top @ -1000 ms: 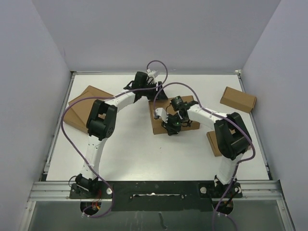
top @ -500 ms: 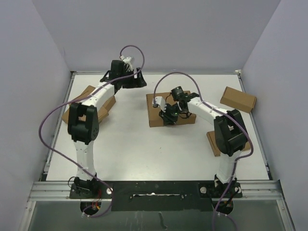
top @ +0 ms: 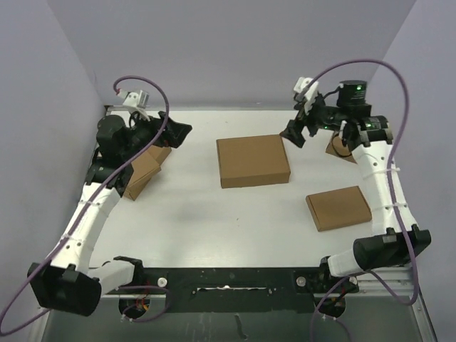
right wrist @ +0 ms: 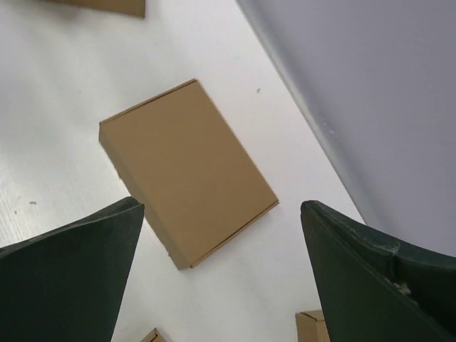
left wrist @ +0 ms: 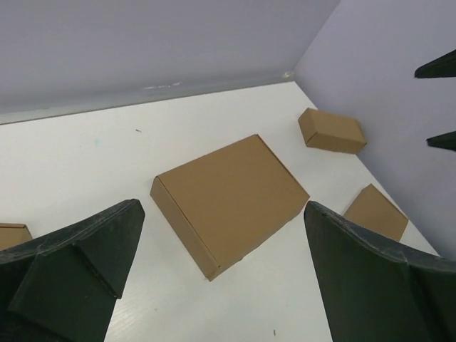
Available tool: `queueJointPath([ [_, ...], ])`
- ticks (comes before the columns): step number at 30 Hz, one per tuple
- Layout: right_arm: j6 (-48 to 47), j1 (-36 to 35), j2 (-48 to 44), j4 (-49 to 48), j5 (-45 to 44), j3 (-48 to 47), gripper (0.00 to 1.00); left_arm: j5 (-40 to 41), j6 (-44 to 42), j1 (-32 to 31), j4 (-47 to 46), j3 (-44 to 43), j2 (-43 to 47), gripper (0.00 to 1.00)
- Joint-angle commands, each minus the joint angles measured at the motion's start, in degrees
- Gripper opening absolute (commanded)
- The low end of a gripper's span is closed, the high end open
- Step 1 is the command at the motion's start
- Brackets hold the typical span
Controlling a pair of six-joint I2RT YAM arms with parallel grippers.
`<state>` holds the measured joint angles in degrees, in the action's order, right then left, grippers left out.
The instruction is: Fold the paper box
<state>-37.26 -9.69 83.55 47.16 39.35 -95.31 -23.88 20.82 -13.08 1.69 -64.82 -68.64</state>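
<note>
The paper box (top: 253, 161) lies as a flat, closed rectangle of smooth brown cardboard. The left gripper (top: 177, 132) and right gripper (top: 293, 133) gape wide, empty

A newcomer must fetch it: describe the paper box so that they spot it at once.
On the white table walled by lilac panels, look near the centre, slightly towards the far edge: the paper box lies there closed and flat, touching nothing. It is the largest brown box and clearly oblong; the smaller brown boxes sit out at the left and right sides.
</note>
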Motion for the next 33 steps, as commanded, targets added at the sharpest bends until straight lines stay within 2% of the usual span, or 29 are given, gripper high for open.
queueJointPath([
  [1,12.73,7.36,-2.04,1.84,7.76,-7.75,0.98,-2.98,5.72,4.32,3.68,-1.33,6.87,0.98],
  [6,26.62,12.61,-4.54,-0.10,4.96,-12.00,0.98,-6.72,7.94,7.18,16.26,-10.31,7.55,0.98],
  [12,28.41,16.48,-7.08,2.21,9.06,-15.11,0.98,-8.06,8.91,7.28,22.65,-18.22,8.22,0.98],
  [16,35.22,16.90,-8.06,1.02,4.53,-16.26,0.98,-8.33,8.07,7.28,25.70,-21.55,8.29,0.98],
  [19,36.79,16.98,-8.67,2.74,3.22,-18.21,0.98,-8.76,7.94,7.28,26.80,-22.59,8.68,0.98],
  [33,37.40,20.18,-11.71,4.48,8.14,-19.16,0.98,-11.32,9.30,7.28,28.36,-25.74,8.94,0.98],
])
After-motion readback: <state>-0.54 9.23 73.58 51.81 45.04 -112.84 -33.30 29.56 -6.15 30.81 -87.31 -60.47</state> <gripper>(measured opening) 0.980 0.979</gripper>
